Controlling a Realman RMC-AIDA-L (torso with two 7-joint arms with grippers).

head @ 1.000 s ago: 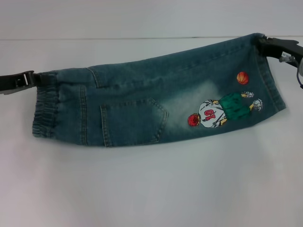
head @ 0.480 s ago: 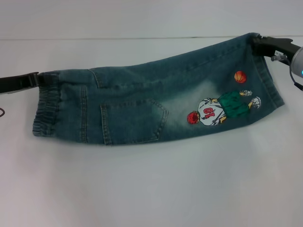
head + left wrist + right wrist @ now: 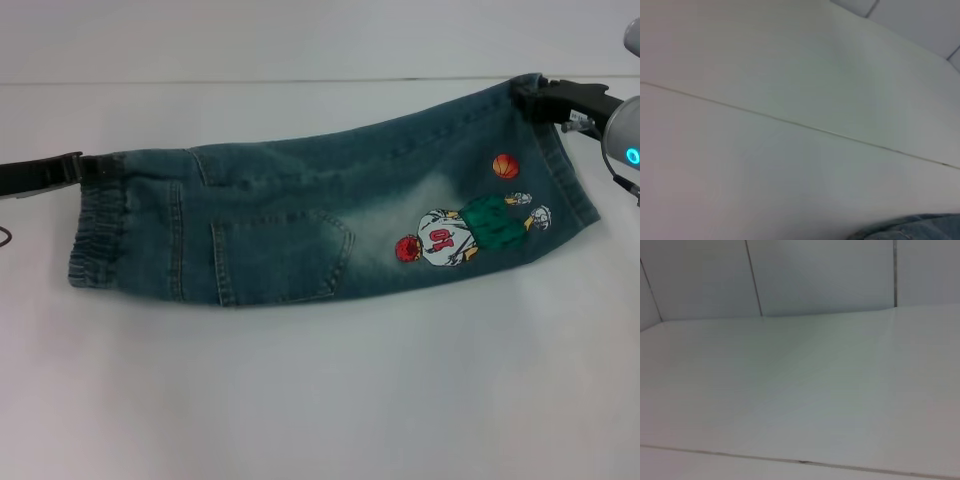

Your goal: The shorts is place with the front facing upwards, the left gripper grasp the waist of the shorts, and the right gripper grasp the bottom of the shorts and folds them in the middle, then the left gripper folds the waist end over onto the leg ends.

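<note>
White tabletop (image 3: 300, 400) everywhere, with a thin seam line running across the far side and pale wall panels behind it. Going left to right in the head view: the left gripper (image 3: 88, 166) is coming in from the left edge, low and flat on its black arm, and it's pinching the far corner of the waist of the shorts (image 3: 96, 225). Jaws are starting to open on that ruffled band, narrow, with denim between them.

From there the shorts (image 3: 300, 215) are lying stretched out across the middle of the table, already folded lengthwise so only one leg's width is showing. The back pocket (image 3: 280, 255) is sitting just left of centre, a pale bleached patch is next to it, then the cartoon basketball player (image 3: 465, 232) with the orange ball (image 3: 506, 166) just above him. The whole thing is slanting a bit, with the right end sitting farther back than the left.

At the right end, the bottom of the shorts (image 3: 570, 180) is being held at its far corner by the right gripper (image 3: 535, 98), which is reaching in from the right edge. Its jaws are starting to open at the hem there.

Left wrist view is only catching table plus a sliver of denim (image 3: 910, 229) at the edge. Right wrist view is just showing table and wall.
</note>
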